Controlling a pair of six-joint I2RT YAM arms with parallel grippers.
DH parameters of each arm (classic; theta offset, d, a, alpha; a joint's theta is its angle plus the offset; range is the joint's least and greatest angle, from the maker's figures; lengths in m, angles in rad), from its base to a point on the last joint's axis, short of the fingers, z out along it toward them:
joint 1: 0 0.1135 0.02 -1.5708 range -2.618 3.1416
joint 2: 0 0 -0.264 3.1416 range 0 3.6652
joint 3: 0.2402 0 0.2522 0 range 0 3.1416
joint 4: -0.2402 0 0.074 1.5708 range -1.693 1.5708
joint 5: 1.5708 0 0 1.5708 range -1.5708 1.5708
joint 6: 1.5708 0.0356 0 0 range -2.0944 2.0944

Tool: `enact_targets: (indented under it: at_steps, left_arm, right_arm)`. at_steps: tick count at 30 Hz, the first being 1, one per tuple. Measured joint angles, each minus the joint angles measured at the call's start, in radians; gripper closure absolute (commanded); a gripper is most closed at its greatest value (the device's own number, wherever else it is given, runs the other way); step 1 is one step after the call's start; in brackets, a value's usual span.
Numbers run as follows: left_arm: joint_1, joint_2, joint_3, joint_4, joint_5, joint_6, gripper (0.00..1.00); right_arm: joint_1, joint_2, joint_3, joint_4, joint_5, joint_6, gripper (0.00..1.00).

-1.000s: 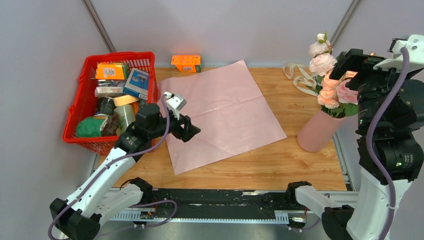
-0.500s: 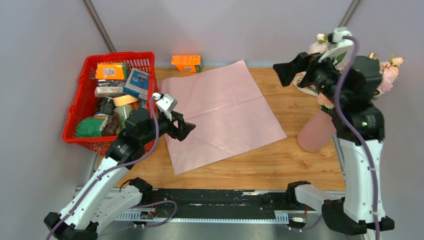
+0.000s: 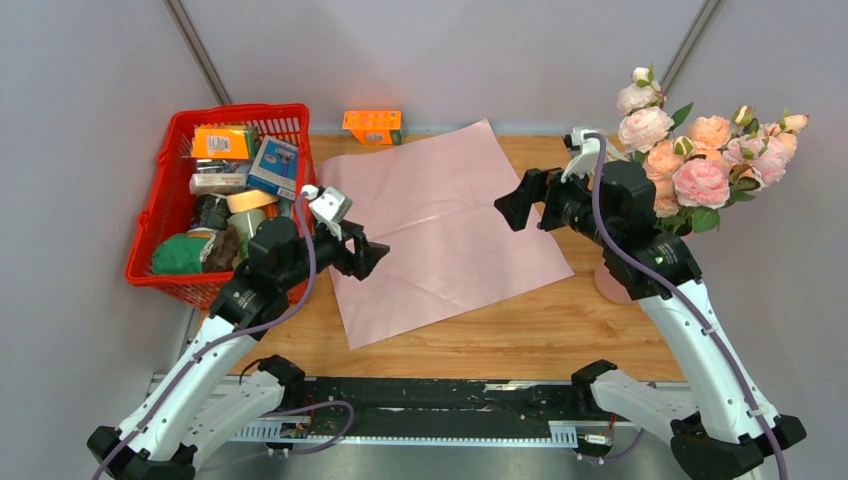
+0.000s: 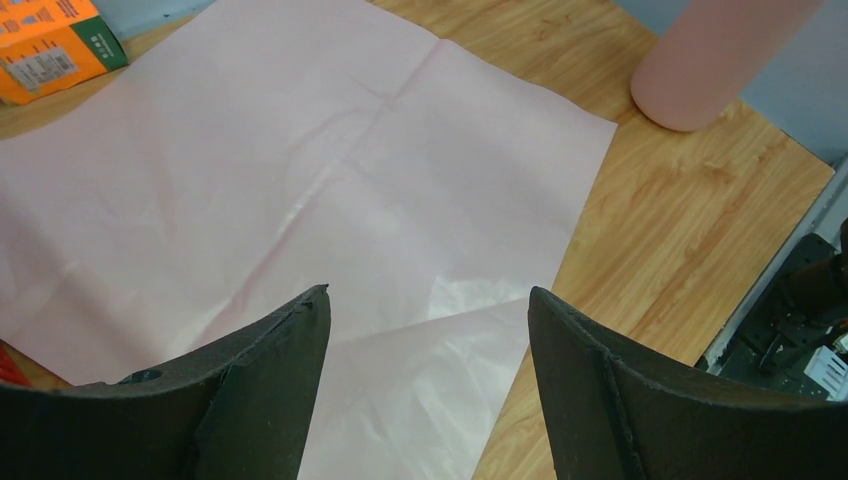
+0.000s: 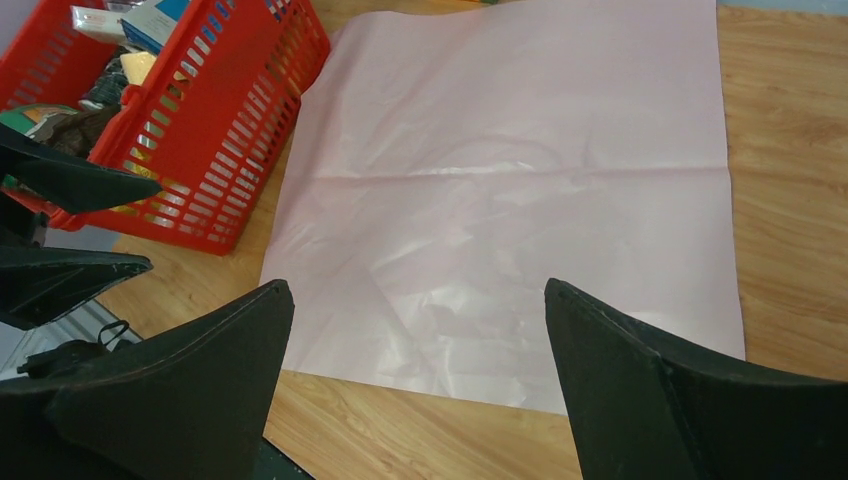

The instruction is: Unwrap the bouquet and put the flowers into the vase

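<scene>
Both tools gape empty: my left gripper [image 4: 428, 295] and right gripper [image 5: 418, 285] hover over the flat paper sheet [image 3: 440, 230]. Flowers [image 3: 700, 165] stand in the vase [image 4: 715, 50] at right; task looks finished.

No text legible in any view. Orange box [image 3: 372, 126] at the table's far edge: pale label panel, dark small print, too fine to read. Packages [image 3: 273, 166] in the red basket [image 3: 148, 212]: printed labels, blurred; no word, brand or number made out.
</scene>
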Motion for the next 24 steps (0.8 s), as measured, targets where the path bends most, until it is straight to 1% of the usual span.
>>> enact_targets:
  at_steps: [8,10,24]
  left_arm:
    - [0.0,-0.011,-0.002,0.0,0.0,0.0,0.2]
    - [0.0,-0.011,-0.002,0.0,0.0,0.0,0.2]
    - [0.0,-0.013,-0.002,0.0,-0.028,0.01,0.2]
  right_arm:
    - [0.005,-0.086,-0.232,0.069,0.005,0.048,0.0]
    - [0.005,-0.1,-0.261,0.076,-0.001,0.054,0.0]
    - [0.006,-0.15,-0.285,0.161,-0.054,0.058,0.0]
